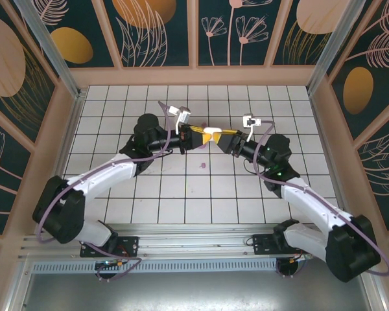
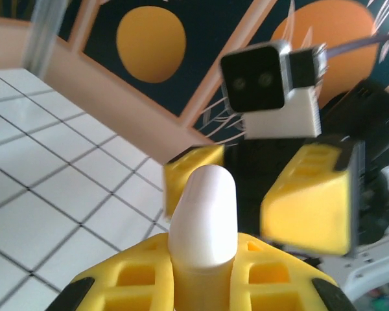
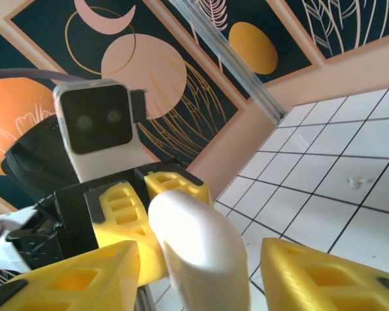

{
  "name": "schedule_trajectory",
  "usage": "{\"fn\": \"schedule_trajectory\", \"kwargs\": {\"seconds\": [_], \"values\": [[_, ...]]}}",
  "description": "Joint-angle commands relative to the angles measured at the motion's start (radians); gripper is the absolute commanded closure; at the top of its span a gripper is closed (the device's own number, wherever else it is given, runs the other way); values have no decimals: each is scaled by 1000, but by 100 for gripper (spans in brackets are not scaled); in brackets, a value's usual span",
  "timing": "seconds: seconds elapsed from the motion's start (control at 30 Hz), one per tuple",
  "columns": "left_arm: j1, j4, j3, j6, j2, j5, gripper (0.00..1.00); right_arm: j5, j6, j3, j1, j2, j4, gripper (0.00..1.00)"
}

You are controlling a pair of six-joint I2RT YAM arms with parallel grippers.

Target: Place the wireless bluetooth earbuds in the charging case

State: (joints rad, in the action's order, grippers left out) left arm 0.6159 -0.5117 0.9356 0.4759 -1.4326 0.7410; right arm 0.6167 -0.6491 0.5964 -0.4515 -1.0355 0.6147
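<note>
The white charging case (image 1: 212, 133) hangs in mid-air over the tiled table, between the two grippers. My left gripper (image 2: 204, 275) is shut on the case (image 2: 204, 214), whose rounded end sticks out past its yellow fingers. My right gripper (image 3: 201, 278) is open, one yellow finger on each side of the case (image 3: 194, 240) with a gap on both sides. In the left wrist view the right gripper's fingers (image 2: 308, 201) flank the case's far end. A tiny lilac mark (image 1: 201, 166) lies on a tile below the grippers.
The white tiled table (image 1: 149, 194) is walled by wooden rails and dark patterned panels (image 1: 162, 32). Both arms reach in from the near edge and meet at the middle. A small pale speck (image 3: 356, 183) lies on a tile to the right.
</note>
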Motion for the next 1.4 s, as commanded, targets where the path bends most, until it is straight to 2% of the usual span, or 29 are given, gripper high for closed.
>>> {"fn": "schedule_trajectory", "kwargs": {"seconds": [0.0, 0.13, 0.27, 0.47, 0.73, 0.93, 1.07, 1.37], "values": [[4, 228, 23, -283, 71, -129, 100, -40, 141, 77, -5, 71, -207, 42], [3, 287, 1, -429, 131, -160, 100, -26, 211, 120, -14, 89, -311, 39], [4, 299, -36, -515, 180, -172, 99, -6, 289, 172, -69, 46, -401, 38], [3, 304, -77, -647, 220, -64, 98, -48, 355, 223, -127, -35, -478, 38], [3, 284, -96, -660, 236, 13, 99, -76, 376, 267, -131, -88, -491, 38], [4, 272, -97, -640, 239, 21, 100, -101, 388, 281, -132, -93, -522, 38], [0, 265, -98, -609, 235, 20, 100, -63, 400, 261, -133, -57, -517, 38], [-39, 248, -93, -521, 218, 176, 100, 5, 429, 169, -137, 48, -493, 37]]}}
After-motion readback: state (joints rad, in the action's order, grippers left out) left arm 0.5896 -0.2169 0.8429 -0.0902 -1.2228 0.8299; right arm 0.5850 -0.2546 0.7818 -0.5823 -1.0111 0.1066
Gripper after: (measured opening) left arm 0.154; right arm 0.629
